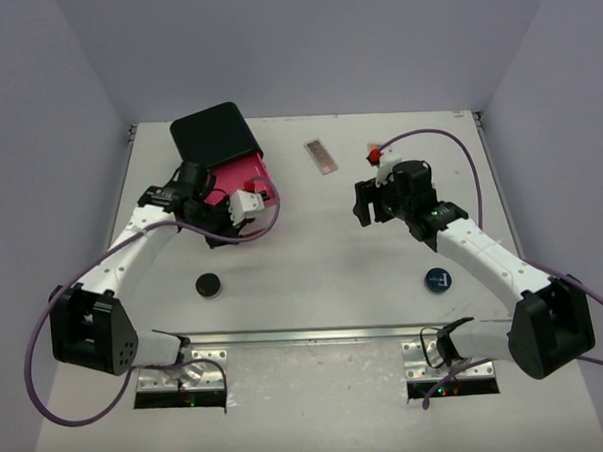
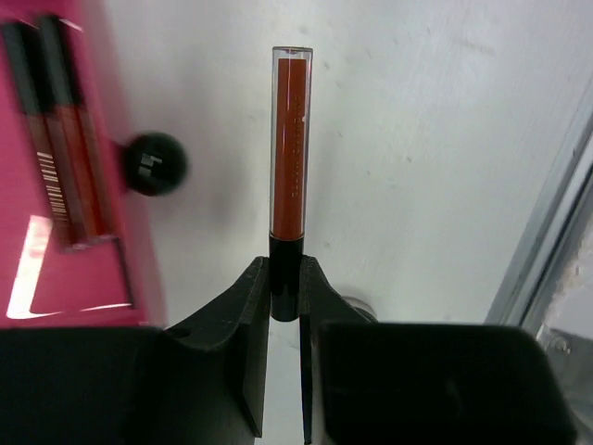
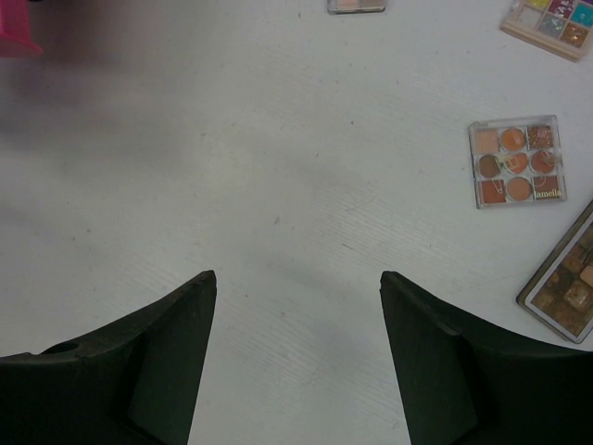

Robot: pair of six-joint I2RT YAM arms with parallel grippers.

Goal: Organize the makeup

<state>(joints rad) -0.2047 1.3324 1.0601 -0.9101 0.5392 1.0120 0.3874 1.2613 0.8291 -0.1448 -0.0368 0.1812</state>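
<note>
My left gripper point(image 2: 284, 278) is shut on the black cap end of a thin red stick point(image 2: 290, 139), held above the table just beside the open pink drawer point(image 2: 56, 213). In the top view this gripper point(image 1: 243, 214) is at the drawer's front. Two more red sticks point(image 2: 56, 139) lie in the drawer. My right gripper point(image 3: 296, 278) is open and empty above bare table, right of centre in the top view point(image 1: 366, 205). An orange-swatch palette point(image 3: 514, 165), a brown palette point(image 3: 565, 283) and a multicolour palette point(image 3: 547, 23) lie ahead of it to the right.
The big black chest point(image 1: 212, 135) stands at the back left, its drawer knob point(image 2: 153, 164) beside the stick. A dark round compact point(image 1: 207, 285) lies front left and a blue one point(image 1: 439, 279) front right. A long palette point(image 1: 319, 155) lies at the back centre.
</note>
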